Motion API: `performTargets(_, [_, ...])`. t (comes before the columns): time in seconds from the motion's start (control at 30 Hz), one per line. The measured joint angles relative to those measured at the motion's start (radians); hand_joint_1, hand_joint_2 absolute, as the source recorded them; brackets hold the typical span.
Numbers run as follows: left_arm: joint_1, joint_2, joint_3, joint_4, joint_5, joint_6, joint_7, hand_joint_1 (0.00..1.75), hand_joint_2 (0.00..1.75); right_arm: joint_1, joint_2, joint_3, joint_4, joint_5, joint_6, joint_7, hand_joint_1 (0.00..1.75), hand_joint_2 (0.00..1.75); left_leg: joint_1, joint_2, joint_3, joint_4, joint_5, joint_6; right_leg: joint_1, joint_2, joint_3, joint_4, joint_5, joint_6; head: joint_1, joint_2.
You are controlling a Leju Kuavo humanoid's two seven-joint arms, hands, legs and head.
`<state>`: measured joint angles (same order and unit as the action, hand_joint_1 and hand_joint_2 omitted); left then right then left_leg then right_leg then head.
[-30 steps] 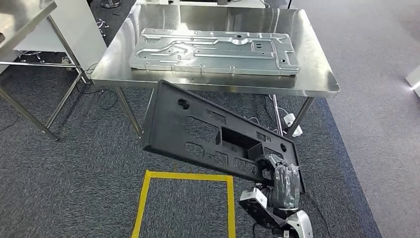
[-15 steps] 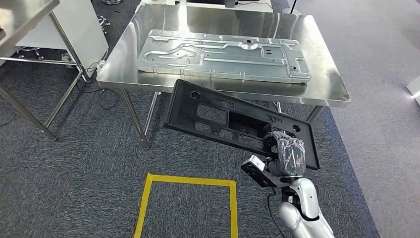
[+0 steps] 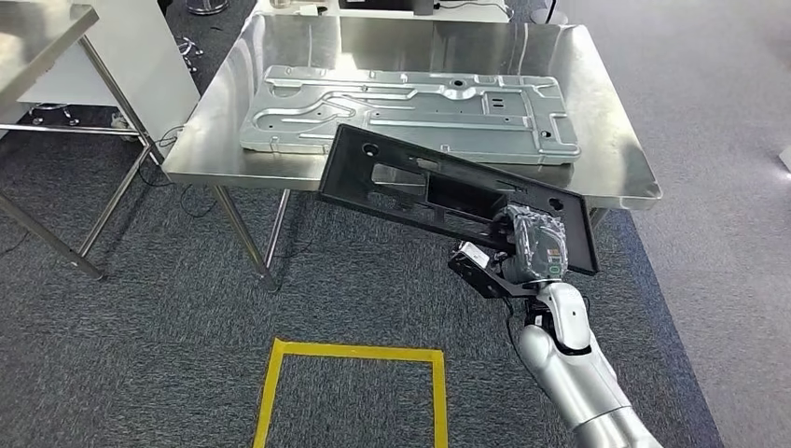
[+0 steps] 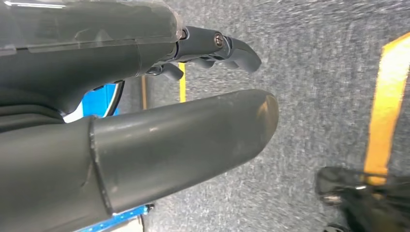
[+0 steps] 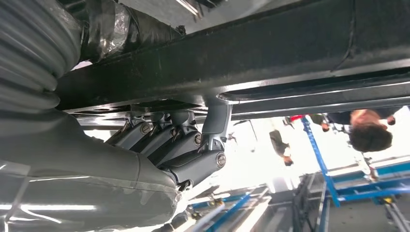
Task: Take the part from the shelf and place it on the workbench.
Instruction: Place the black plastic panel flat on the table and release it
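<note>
Over the workbench (image 3: 611,173) edge, right hand (image 3: 534,245) grips the part (image 3: 410,187), long axis left-right.

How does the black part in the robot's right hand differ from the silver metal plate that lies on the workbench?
The black part is dark and matt; the silver plate is bright and reflective. The black part is held in the air, tilted, by the right hand; the silver plate lies flat on the workbench. The black part has large rectangular openings; the silver plate shows mostly pressed ribs and small holes. Both are long, flat panels.
</note>
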<state>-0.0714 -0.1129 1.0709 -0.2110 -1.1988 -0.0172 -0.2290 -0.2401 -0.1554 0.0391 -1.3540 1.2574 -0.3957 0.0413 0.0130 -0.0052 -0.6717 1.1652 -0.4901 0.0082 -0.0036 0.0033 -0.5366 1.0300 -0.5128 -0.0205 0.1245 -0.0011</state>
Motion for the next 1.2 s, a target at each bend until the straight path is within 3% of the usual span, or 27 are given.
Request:
performTargets(0.07, [-0.002, 0.001, -0.001, 0.0, -0.001, 0.0, 0.0, 0.0, 0.0, -0.021, 0.0, 0.012, 0.019, 0.005, 0.002, 0.005, 1.75, 1.75, -0.005, 0.001, 0.025, -0.09, 0.039, 0.009, 0.001, -0.001, 0.011, 0.001, -0.014, 0.01, 0.0, 0.0])
performTargets(0.23, [-0.014, -0.009, -0.005, 0.0, 0.001, 0.009, 0.012, 0.0, 0.0, -0.095, 0.011, 0.072, 0.077, 0.043, 0.028, 0.011, 1.75, 1.75, -0.005, 0.0, 0.057, -0.124, 0.04, 0.036, 0.0, -0.002, 0.011, 0.038, -0.022, 0.037, 0.0, 0.0])
performTargets(0.3, [-0.032, -0.017, -0.006, 0.0, 0.006, 0.016, 0.029, 0.0, 0.0, -0.144, 0.028, 0.106, 0.111, 0.064, 0.045, 0.025, 1.75, 1.75, -0.002, 0.0, 0.073, -0.134, 0.037, 0.041, -0.004, -0.003, -0.044, 0.129, -0.051, 0.048, 0.001, 0.0])
performTargets(0.37, [-0.053, -0.027, -0.006, 0.0, 0.012, 0.024, 0.049, 0.0, 0.0, -0.191, 0.052, 0.148, 0.153, 0.083, 0.062, 0.043, 1.75, 1.75, -0.001, -0.001, 0.08, -0.135, 0.029, 0.043, -0.008, -0.003, -0.127, 0.242, -0.092, 0.057, 0.001, 0.0])
performTargets(0.4, [-0.062, -0.032, -0.006, 0.0, 0.014, 0.026, 0.056, 0.0, 0.0, -0.207, 0.063, 0.169, 0.172, 0.088, 0.068, 0.049, 1.75, 1.75, -0.001, -0.002, 0.086, -0.135, 0.023, 0.043, -0.011, -0.003, -0.157, 0.272, -0.097, 0.059, 0.001, 0.0])
performTargets(0.43, [-0.069, -0.037, -0.006, 0.0, 0.017, 0.028, 0.062, 0.0, 0.0, -0.221, 0.073, 0.19, 0.188, 0.093, 0.073, 0.053, 1.75, 1.75, 0.0, -0.004, 0.096, -0.135, 0.016, 0.042, -0.012, -0.003, -0.171, 0.267, -0.08, 0.058, 0.001, 0.0])
performTargets(0.53, [-0.084, -0.052, -0.005, 0.0, 0.029, 0.031, 0.076, 0.0, 0.0, -0.267, 0.097, 0.243, 0.233, 0.106, 0.091, 0.059, 1.75, 1.75, 0.0, -0.008, 0.132, -0.136, -0.01, 0.032, -0.01, -0.003, -0.141, 0.106, 0.056, 0.05, 0.001, 0.0])
performTargets(0.6, [-0.101, -0.061, -0.004, 0.0, 0.043, 0.037, 0.091, 0.0, 0.0, -0.309, 0.12, 0.276, 0.269, 0.117, 0.112, 0.061, 1.75, 1.75, 0.001, -0.008, 0.141, -0.143, -0.021, 0.02, -0.001, -0.004, -0.125, 0.023, 0.1, 0.036, 0.002, 0.0])
performTargets(0.7, [-0.134, -0.071, 0.0, -0.001, 0.067, 0.047, 0.115, 0.0, 0.0, -0.375, 0.168, 0.33, 0.324, 0.131, 0.144, 0.066, 1.75, 1.75, 0.001, -0.004, 0.148, -0.143, -0.023, -0.002, 0.005, -0.002, -0.111, -0.003, 0.095, 0.01, 0.003, 0.0])
performTargets(0.77, [-0.159, -0.074, 0.006, -0.002, 0.083, 0.053, 0.126, 0.0, 0.0, -0.417, 0.202, 0.367, 0.355, 0.132, 0.156, 0.066, 1.75, 1.75, 0.003, -0.001, 0.125, -0.087, -0.03, -0.009, 0.001, 0.001, -0.09, -0.013, 0.087, -0.006, 0.003, 0.0])
performTargets(0.87, [-0.187, -0.078, 0.015, -0.002, 0.101, 0.058, 0.143, 0.0, 0.0, -0.461, 0.254, 0.416, 0.398, 0.128, 0.168, 0.065, 1.75, 1.75, 0.004, -0.001, 0.009, 0.086, -0.079, -0.013, 0.003, 0.002, -0.06, -0.018, 0.065, -0.02, 0.002, 0.0])
performTargets(0.93, [-0.193, -0.08, 0.017, -0.002, 0.108, 0.059, 0.15, 0.0, 0.0, -0.471, 0.275, 0.436, 0.42, 0.126, 0.171, 0.065, 1.75, 1.75, 0.004, 0.0, -0.049, 0.129, -0.097, -0.016, 0.008, 0.002, -0.034, -0.017, 0.044, -0.021, 0.002, 0.0])
performTargets(0.97, [-0.194, -0.08, 0.019, -0.002, 0.112, 0.061, 0.151, 0.0, 0.0, -0.474, 0.283, 0.443, 0.429, 0.124, 0.171, 0.064, 1.75, 1.75, 0.004, 0.0, -0.055, 0.102, -0.077, -0.015, 0.009, 0.002, -0.018, -0.017, 0.032, -0.021, 0.002, 0.0])
performTargets(1.07, [-0.202, -0.079, 0.028, -0.003, 0.132, 0.069, 0.161, 0.0, 0.0, -0.491, 0.304, 0.459, 0.457, 0.114, 0.171, 0.062, 1.75, 1.75, -0.001, 0.0, -0.031, -0.076, 0.075, -0.003, 0.014, 0.004, 0.021, -0.015, -0.005, -0.016, 0.003, 0.0])
performTargets(1.1, [-0.208, -0.078, 0.033, -0.003, 0.14, 0.072, 0.167, 0.0, 0.0, -0.498, 0.312, 0.465, 0.466, 0.109, 0.172, 0.061, 1.75, 1.75, -0.005, 0.0, -0.025, -0.114, 0.111, 0.001, 0.015, 0.005, 0.026, -0.014, -0.015, -0.011, 0.003, 0.0])
performTargets(1.13, [-0.215, -0.077, 0.037, -0.003, 0.147, 0.074, 0.172, 0.0, 0.0, -0.504, 0.32, 0.47, 0.473, 0.104, 0.172, 0.061, 1.75, 1.75, -0.007, 0.0, -0.023, -0.132, 0.126, 0.005, 0.016, 0.006, 0.03, -0.014, -0.02, -0.005, 0.003, 0.0])
performTargets(1.2, [-0.229, -0.077, 0.042, -0.003, 0.156, 0.076, 0.179, 0.0, 0.0, -0.515, 0.336, 0.478, 0.481, 0.097, 0.172, 0.063, 1.75, 1.75, -0.007, -0.002, -0.011, -0.14, 0.119, 0.014, 0.016, 0.007, 0.026, 0.001, -0.018, 0.007, 0.003, 0.0])
